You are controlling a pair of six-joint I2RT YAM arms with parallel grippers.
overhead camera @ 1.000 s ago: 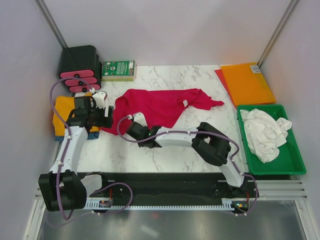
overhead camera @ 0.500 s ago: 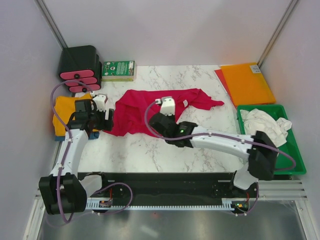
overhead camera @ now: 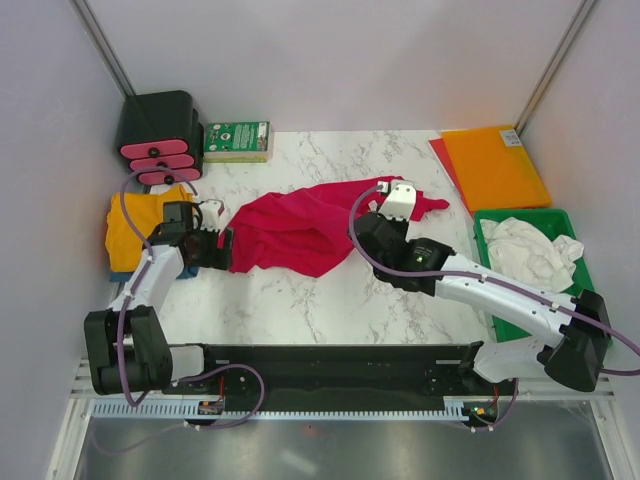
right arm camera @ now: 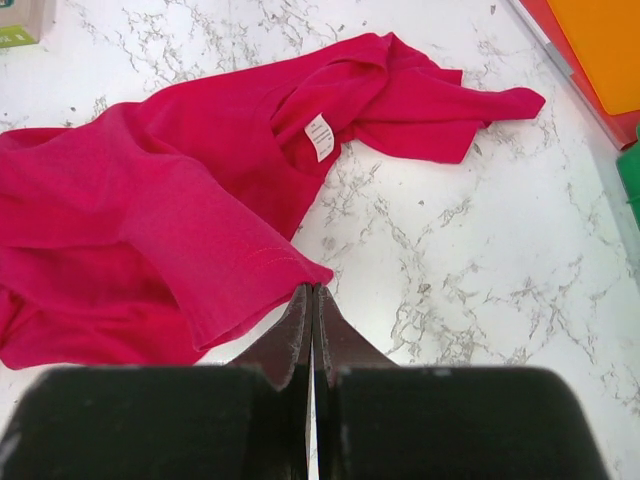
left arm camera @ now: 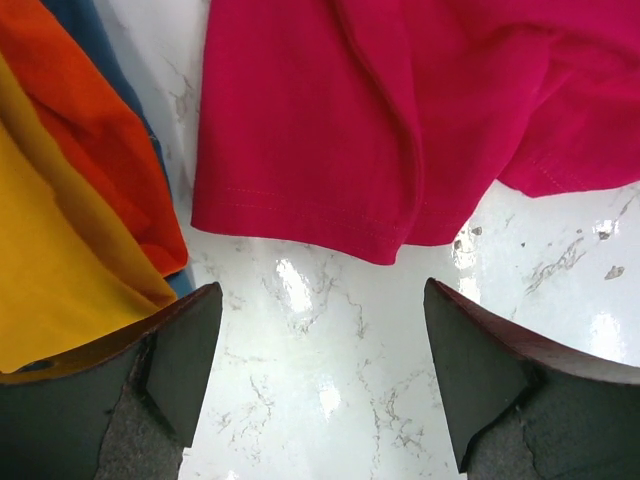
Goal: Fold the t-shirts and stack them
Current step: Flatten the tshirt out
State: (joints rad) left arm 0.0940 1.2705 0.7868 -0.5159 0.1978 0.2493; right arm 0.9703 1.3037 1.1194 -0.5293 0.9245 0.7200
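The crimson-red t-shirt (overhead camera: 290,225) lies crumpled on the marble table, its white neck label (right arm camera: 320,137) facing up. My right gripper (overhead camera: 362,228) is shut, with a folded corner of the red shirt (right arm camera: 150,200) pinched at its tips (right arm camera: 312,290). My left gripper (overhead camera: 222,248) is open and empty, low over bare marble (left arm camera: 325,330), just short of the red shirt's hem (left arm camera: 300,225). A golden-yellow shirt (overhead camera: 130,220) lies folded at the left on a blue one (left arm camera: 90,30). A white shirt (overhead camera: 535,250) lies bunched in the green tray.
The green tray (overhead camera: 590,340) stands at the right edge, and a flat orange sheet (overhead camera: 495,165) lies behind it. A black box with pink pads (overhead camera: 155,135) and a green-and-white box (overhead camera: 237,140) stand at the back left. The yellow shirt (left arm camera: 50,270) lies beside my left finger.
My right arm has swung from the left-centre to the right, drawing the red shirt's near edge with it. My left gripper has dropped lower by the shirt's left hem.
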